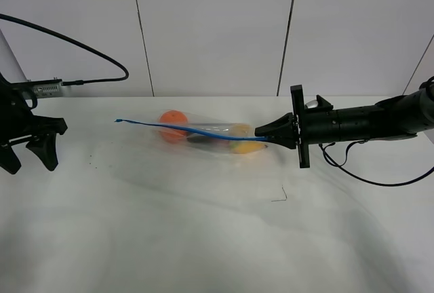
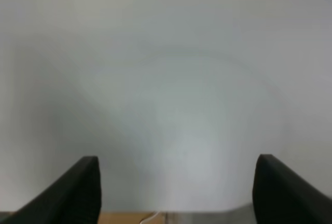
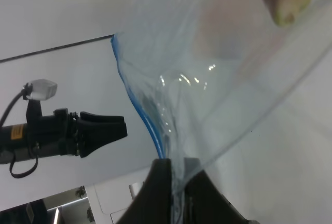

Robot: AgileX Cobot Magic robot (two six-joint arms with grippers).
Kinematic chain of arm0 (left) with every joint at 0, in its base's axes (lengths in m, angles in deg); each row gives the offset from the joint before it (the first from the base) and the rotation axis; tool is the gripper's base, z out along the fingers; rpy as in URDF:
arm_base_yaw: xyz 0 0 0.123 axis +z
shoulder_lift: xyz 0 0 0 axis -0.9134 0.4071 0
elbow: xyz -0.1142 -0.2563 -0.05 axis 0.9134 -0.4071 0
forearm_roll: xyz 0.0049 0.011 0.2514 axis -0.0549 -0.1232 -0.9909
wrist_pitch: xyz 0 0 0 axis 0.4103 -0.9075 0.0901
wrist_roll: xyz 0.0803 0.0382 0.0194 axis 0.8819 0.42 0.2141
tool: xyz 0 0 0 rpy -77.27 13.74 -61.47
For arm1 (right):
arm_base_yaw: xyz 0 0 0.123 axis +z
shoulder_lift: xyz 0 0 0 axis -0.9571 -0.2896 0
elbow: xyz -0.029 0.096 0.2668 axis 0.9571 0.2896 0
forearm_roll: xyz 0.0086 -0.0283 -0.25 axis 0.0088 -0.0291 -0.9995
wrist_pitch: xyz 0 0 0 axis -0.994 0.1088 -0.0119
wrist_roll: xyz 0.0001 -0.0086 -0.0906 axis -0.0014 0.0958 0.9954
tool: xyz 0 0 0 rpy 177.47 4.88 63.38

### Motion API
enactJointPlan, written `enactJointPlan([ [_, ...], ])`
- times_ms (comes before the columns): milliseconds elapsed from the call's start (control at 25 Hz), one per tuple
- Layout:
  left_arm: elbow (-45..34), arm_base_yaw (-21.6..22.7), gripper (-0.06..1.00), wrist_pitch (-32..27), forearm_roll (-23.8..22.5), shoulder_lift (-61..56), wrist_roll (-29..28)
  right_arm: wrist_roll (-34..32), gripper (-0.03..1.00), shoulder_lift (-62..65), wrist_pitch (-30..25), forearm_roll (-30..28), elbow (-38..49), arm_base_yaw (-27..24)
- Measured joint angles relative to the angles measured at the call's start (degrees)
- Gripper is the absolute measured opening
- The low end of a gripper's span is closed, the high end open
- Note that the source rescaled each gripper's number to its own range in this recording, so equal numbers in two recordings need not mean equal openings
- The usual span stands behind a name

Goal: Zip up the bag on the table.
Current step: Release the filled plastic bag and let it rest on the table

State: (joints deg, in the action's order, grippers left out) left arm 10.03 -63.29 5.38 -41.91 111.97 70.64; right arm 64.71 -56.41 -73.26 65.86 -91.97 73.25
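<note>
Clear bag (image 1: 210, 137) is pinched at its zipper end by my right pincer (image 1: 259, 131). My left pincer (image 1: 30, 159) hangs open over the table (image 1: 203, 239), well apart.

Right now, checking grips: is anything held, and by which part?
Right gripper pinches the bag at the end of its blue zipper strip; left gripper holds nothing.

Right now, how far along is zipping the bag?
Done: the right hand is clamped on the clear crinkly plastic bag at one end of its blue zipper strip. In hand: that grip, strip stretched out. To do: the open left hand stands apart; whether the strip is sealed cannot be told.
</note>
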Motion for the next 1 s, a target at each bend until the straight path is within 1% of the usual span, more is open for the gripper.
enactJointPlan([
  [80, 0.0, 0.0, 0.88, -1.0, 1.4, -1.0, 2.0, 0.0, 0.0, 0.0, 0.0, 0.0, 0.0, 0.0],
  [200, -0.4, 0.0, 0.88, -1.0, 3.3, -3.1, 2.7, 0.0, 0.0, 0.0, 0.0, 0.0, 0.0, 0.0],
  [440, -5.4, -0.1, 0.88, -1.0, 3.8, -9.0, 5.1, 0.0, 0.0, 0.0, 0.0, 0.0, 0.0, 0.0],
  [640, -12.2, -0.1, 0.88, -1.0, 3.8, -17.1, 5.2, 0.0, 0.0, 0.0, 0.0, 0.0, 0.0, 0.0],
  [840, -21.5, -0.1, 0.88, -1.0, 3.8, -25.9, 5.2, 0.0, 0.0, 0.0, 0.0, 0.0, 0.0, 0.0],
  [1000, -28.9, -0.1, 0.88, 1.6, 3.8, -32.9, 5.2, 0.0, 0.0, 0.0, 0.0, 0.0, 0.0, 0.0],
])
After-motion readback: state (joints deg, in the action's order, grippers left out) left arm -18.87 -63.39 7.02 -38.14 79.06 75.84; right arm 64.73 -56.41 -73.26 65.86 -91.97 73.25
